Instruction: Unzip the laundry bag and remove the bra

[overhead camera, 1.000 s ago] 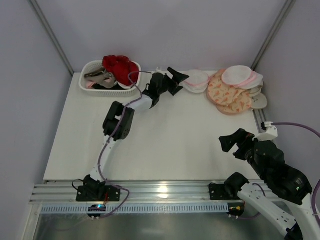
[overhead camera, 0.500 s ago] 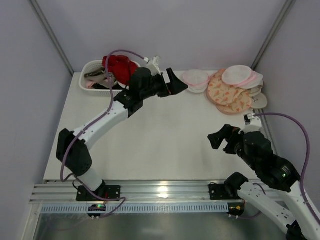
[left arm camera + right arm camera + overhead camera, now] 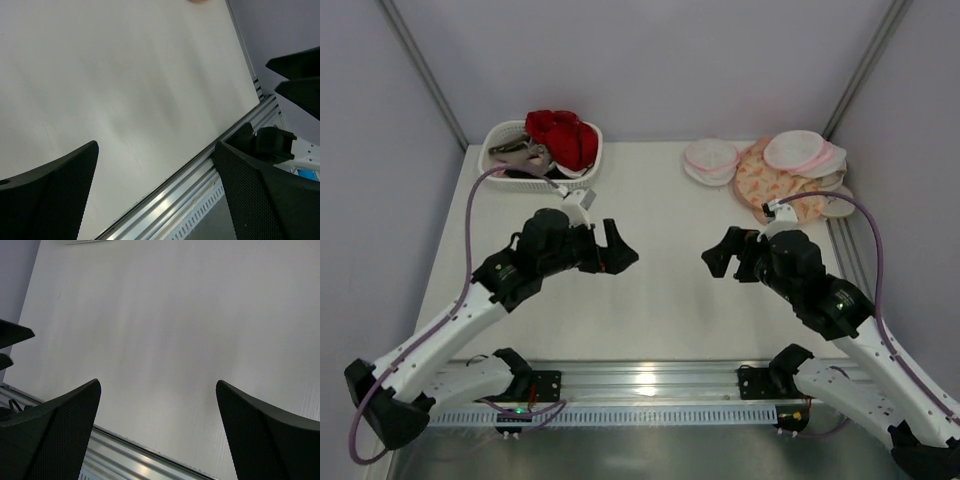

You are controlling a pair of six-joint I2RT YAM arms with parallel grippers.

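Left gripper (image 3: 623,250) back from far edge of table (image 3: 660,200), facing right gripper (image 3: 713,257), both spread

Laundry bag (image 3: 711,160) too small to tell zipped or unzipped, basket (image 3: 80,241) clipped by top edge, pink scrap (image 3: 200,1) clipped likewise, desk (image 3: 125,75) streaked with blur

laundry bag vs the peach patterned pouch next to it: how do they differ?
Colour: the laundry bag is white with a pink rim, while the peach pouch has an orange pattern.
Size: the laundry bag is clearly smaller than the peach pouch.
Placement: the laundry bag lies on the table at the pile's left edge, whereas the peach pouch is partly covered by another white-and-pink pouch.
Shared: both are round and sit far right.
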